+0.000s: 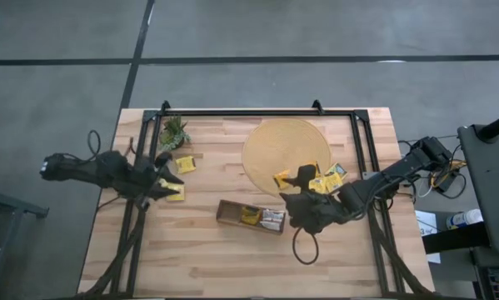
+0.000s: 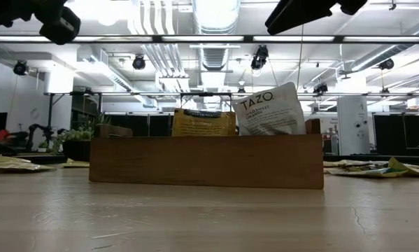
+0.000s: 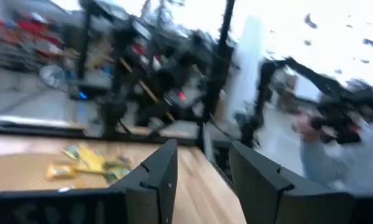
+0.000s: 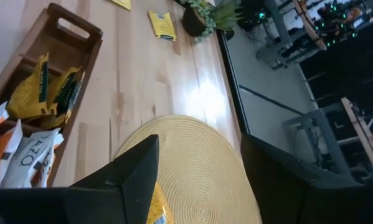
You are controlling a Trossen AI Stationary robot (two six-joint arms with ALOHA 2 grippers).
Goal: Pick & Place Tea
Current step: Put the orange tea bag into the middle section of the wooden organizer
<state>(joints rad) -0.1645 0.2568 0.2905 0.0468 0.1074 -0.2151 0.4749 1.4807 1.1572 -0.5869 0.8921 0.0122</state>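
Tea sachets lie scattered. Several yellow ones [image 1: 324, 182] rest flat on the round woven mat [image 1: 274, 142], one [image 1: 185, 164] lies on the wood by the plant, and another [image 1: 176, 192] lies just off my left gripper's tips. More sachets [image 2: 268, 110] stand on edge in the brown tray [image 1: 228, 212]. My left gripper [image 1: 164, 185] is at the table's left edge, level, open [image 3: 202, 180], with nothing between its fingers. My right gripper [image 1: 297, 198] hovers over the mat's near edge, open [image 4: 202, 174], slanting down, a yellow sachet [image 4: 154, 205] beside one finger.
A small green plant [image 1: 174, 132] stands at the far left of the table. A black frame [image 1: 257, 112] runs along the far edge and down both sides. A dark cable loop [image 1: 306, 246] hangs below my right arm. Bare wood lies along the near edge [image 1: 232, 267].
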